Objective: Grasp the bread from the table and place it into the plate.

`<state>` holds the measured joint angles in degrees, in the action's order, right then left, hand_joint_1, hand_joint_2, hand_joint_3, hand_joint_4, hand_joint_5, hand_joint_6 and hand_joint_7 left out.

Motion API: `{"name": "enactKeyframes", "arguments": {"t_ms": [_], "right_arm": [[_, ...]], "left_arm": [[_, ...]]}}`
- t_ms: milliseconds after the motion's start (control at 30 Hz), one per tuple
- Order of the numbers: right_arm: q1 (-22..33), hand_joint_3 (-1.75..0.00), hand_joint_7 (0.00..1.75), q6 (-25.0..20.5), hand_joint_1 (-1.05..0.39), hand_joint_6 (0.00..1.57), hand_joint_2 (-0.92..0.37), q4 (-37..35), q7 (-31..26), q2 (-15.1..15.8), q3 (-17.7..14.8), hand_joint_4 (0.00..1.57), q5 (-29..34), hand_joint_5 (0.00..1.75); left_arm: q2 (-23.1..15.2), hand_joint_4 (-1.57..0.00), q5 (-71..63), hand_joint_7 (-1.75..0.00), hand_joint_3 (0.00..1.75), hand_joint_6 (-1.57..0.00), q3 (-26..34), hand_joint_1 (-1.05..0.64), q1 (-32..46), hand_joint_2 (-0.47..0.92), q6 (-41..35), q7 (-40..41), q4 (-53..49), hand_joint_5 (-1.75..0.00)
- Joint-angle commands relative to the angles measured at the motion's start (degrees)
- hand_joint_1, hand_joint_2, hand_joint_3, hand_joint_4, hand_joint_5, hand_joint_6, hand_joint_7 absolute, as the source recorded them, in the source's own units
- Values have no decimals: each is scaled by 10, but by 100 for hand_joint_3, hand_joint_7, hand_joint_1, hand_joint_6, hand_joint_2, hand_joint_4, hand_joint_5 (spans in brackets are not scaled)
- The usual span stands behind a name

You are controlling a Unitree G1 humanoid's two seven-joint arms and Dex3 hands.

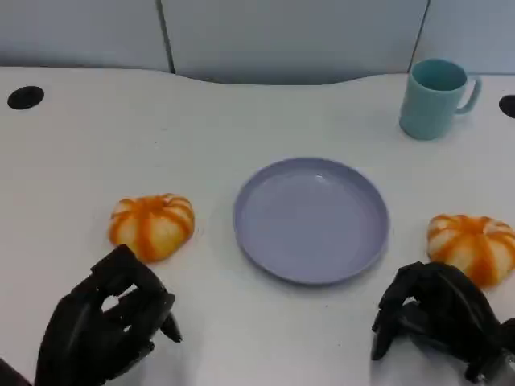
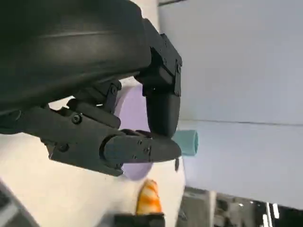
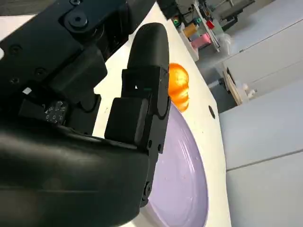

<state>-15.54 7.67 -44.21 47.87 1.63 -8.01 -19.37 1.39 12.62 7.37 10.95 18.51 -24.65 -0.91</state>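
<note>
Two orange-and-white striped breads lie on the white table. The left bread [image 1: 153, 226] [image 3: 179, 88] sits left of the lilac plate [image 1: 311, 219] [image 2: 127, 108] [image 3: 182, 175], and the right bread [image 1: 473, 245] [image 2: 148, 198] sits right of it. Nothing lies in the plate. My left hand [image 1: 109, 323] [image 2: 94, 94] hovers just in front of the left bread, fingers bent and nearly closed, holding nothing. My right hand [image 1: 438, 318] [image 3: 94, 118] hangs in front of the right bread with fingers loosely bent and slightly apart, holding nothing.
A teal mug [image 1: 435, 97] [image 2: 187, 142] stands at the back right, beyond the plate. Black round holes [image 1: 25, 97] sit near the table's far corners. The table's curved back edge meets a pale wall.
</note>
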Motion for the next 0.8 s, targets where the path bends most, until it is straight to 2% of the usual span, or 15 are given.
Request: {"name": "enactKeyframes", "arguments": {"t_ms": [33,67,167,200,267,500,533,567,600,700,800], "right_arm": [[0,0,33,4,-105,157,-55,-4,-5,-2,1,157,2,57],[-1,0,33,3,-105,157,-54,-4,-5,-3,2,157,3,57],[-2,0,33,2,-105,157,-54,-6,-7,-4,2,157,4,57],[-3,0,33,3,-105,157,-54,-6,-7,-5,2,157,4,57],[-3,0,33,3,-105,157,-54,-7,-7,-5,2,157,4,57],[-3,0,33,4,-105,157,-54,-7,-8,-5,3,157,4,58],[-3,0,33,1,-105,157,-54,-6,-7,-6,3,157,3,58],[-3,0,33,0,-105,157,-53,-6,-7,-6,4,157,3,57],[-3,0,33,-1,-105,157,-53,-5,-6,-7,4,157,3,57],[-3,0,33,6,-105,157,-53,-9,-2,-8,5,157,2,57],[-5,0,33,3,-105,157,-53,-10,0,-8,4,157,-1,56]], "left_arm": [[-26,-47,-136,-132,16,-47,1,-44,-13,92,106,83,26,-171],[-31,-44,-178,-125,14,-48,2,-42,-16,92,119,110,32,-169],[-52,-42,-315,-58,5,-53,3,-43,-25,92,142,190,46,-118],[-56,-42,-335,-48,4,-54,2,-44,-26,92,145,205,47,-112],[-62,-42,-351,-40,3,-56,-4,-44,-27,92,146,224,45,-106],[-78,-42,-355,-35,3,-57,-21,-44,-25,92,141,253,44,-104],[-120,-42,-446,-35,3,-58,-26,-44,-54,92,104,247,55,-104],[-152,-20,-515,-19,2,-40,-30,-57,-75,91,75,242,64,-71],[-176,-14,-567,-10,1,-34,-36,-61,-92,91,49,233,70,-54],[-207,-2,-625,-1,0,-23,-58,-67,-114,90,-5,208,79,-32],[-230,0,-666,-1,0,-18,-86,-73,-133,89,-55,188,83,-19]]}}
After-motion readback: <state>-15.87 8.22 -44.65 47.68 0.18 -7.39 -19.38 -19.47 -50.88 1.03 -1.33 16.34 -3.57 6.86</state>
